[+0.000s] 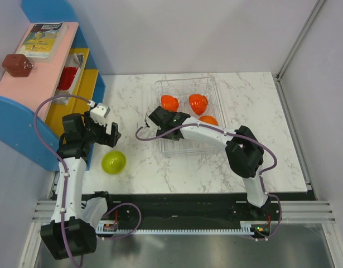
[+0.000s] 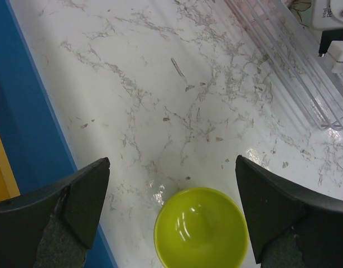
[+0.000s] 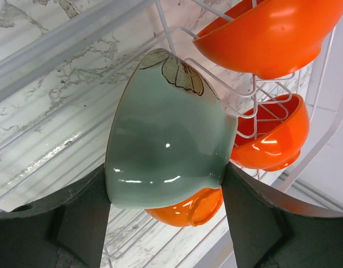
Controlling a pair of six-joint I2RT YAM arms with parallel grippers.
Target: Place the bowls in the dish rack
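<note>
My right gripper (image 1: 159,118) hangs over the left side of the clear dish rack (image 1: 185,81), shut on a pale grey-green bowl (image 3: 165,139) that is tilted on its side between the fingers (image 3: 82,218). Three red-orange bowls (image 1: 169,102) (image 1: 198,102) (image 1: 208,120) stand in the rack; the right wrist view shows them (image 3: 266,33) (image 3: 271,139) (image 3: 188,206) just beyond the held bowl. A lime-yellow bowl (image 1: 113,162) sits upright on the marble table, left of the rack. My left gripper (image 2: 171,167) is open above it, with the bowl (image 2: 200,229) between and below the fingers (image 2: 76,201), untouched.
The blue, pink and yellow shelf unit (image 1: 37,84) stands along the table's left side, its blue wall (image 2: 32,139) close to my left gripper. The rack's ribbed wall (image 2: 288,61) lies to that gripper's right. White wire dividers (image 3: 249,106) hold the orange bowls.
</note>
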